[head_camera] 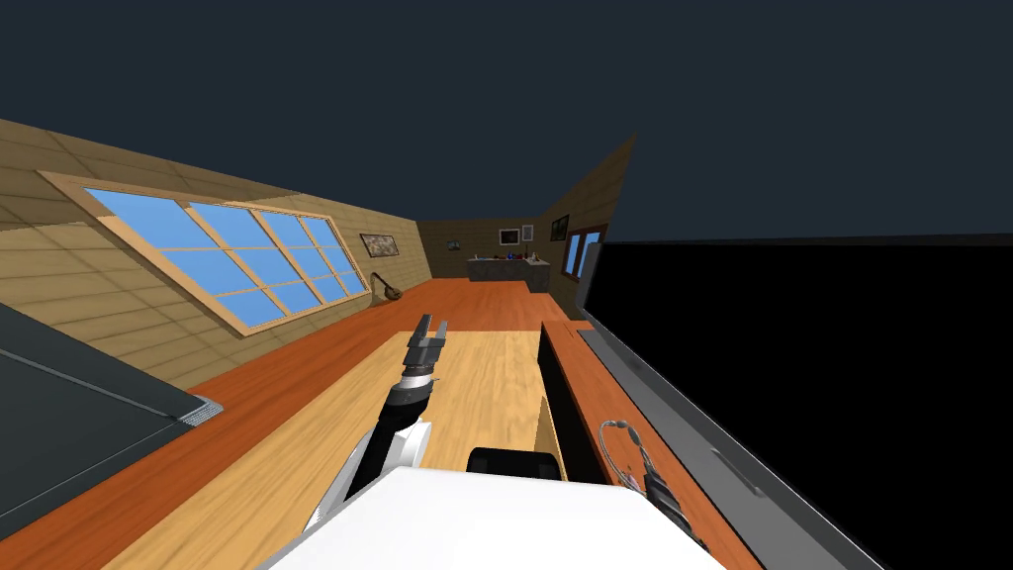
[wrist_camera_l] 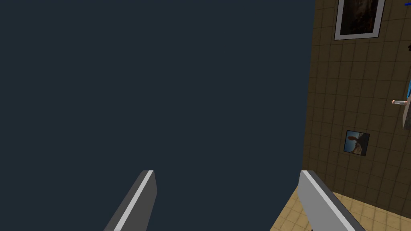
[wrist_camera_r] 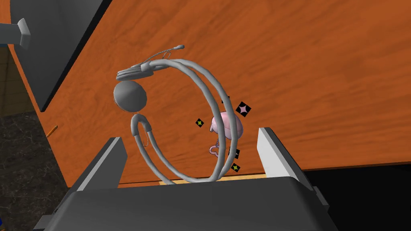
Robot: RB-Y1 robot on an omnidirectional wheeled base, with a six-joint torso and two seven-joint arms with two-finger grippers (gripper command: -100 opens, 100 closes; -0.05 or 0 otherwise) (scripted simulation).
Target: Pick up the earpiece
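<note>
Wide right pincer (wrist_camera_r: 190, 136) at grey headset (wrist_camera_r: 227, 125) on orange bench (wrist_camera_r: 321, 80).
Grey headset hoop (wrist_camera_r: 208, 86) sits between its fingers; left pincer (wrist_camera_l: 225, 172) wide, further left.

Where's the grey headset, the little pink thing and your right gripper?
grey headset (wrist_camera_r: 129, 96): right wrist view, round ear pad.
little pink thing (wrist_camera_r: 227, 125): right wrist view, its rounded body.
right gripper (wrist_camera_r: 190, 134): right wrist view, midway between fingertips.

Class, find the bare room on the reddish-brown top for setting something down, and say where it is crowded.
Free: the broad reddish-brown top beyond the grey headset. Crowded: between the right gripper's open fingers, where headset and pink piece lie.
</note>
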